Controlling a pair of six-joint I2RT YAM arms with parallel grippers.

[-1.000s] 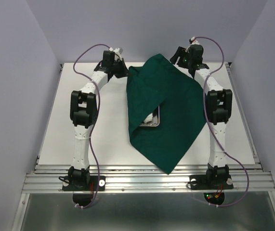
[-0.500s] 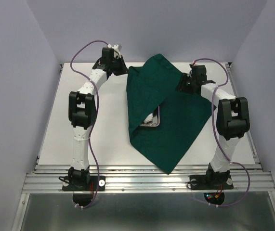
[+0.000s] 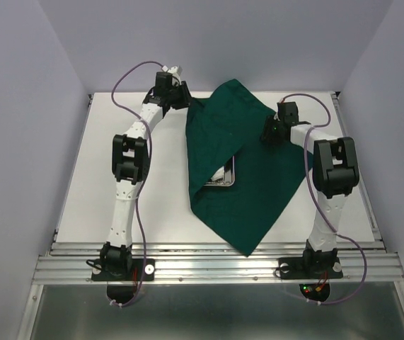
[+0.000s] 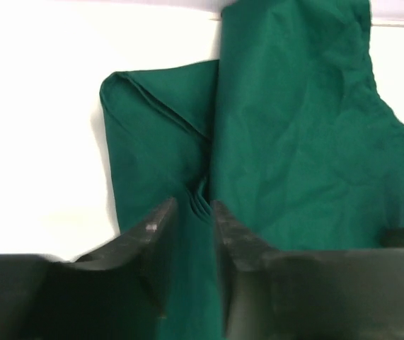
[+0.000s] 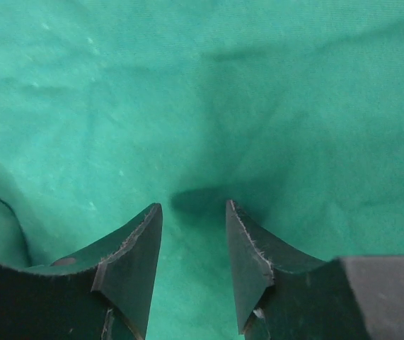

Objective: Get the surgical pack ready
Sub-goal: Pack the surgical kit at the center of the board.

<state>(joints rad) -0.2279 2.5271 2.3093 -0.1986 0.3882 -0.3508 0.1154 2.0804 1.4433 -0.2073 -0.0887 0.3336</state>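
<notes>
The dark green drape point(image 3: 255, 166) lies folded over the middle of the table, and one corner of the steel tray point(image 3: 225, 177) shows under its fold. At the drape's far left corner my left gripper point(image 3: 182, 100) is open. In the left wrist view a pleated fold of the drape point(image 4: 293, 142) runs loosely between the parted jaws of this gripper point(image 4: 194, 207). My right gripper point(image 3: 269, 132) is low over the drape's right half. Its wrist view shows this gripper point(image 5: 193, 207) open above flat cloth point(image 5: 202, 85), nothing pinched. Forceps, gauze and packet are mostly hidden.
The white table point(image 3: 117, 184) is bare to the left of the drape. A metal rail point(image 3: 216, 263) runs along the near edge by the arm bases. Pale walls close in behind and at both sides.
The left jaws, open, have moved slightly in toward the drape's corner. My right arm has swung in from the far right corner and come down over the drape, its jaws narrower than before.
</notes>
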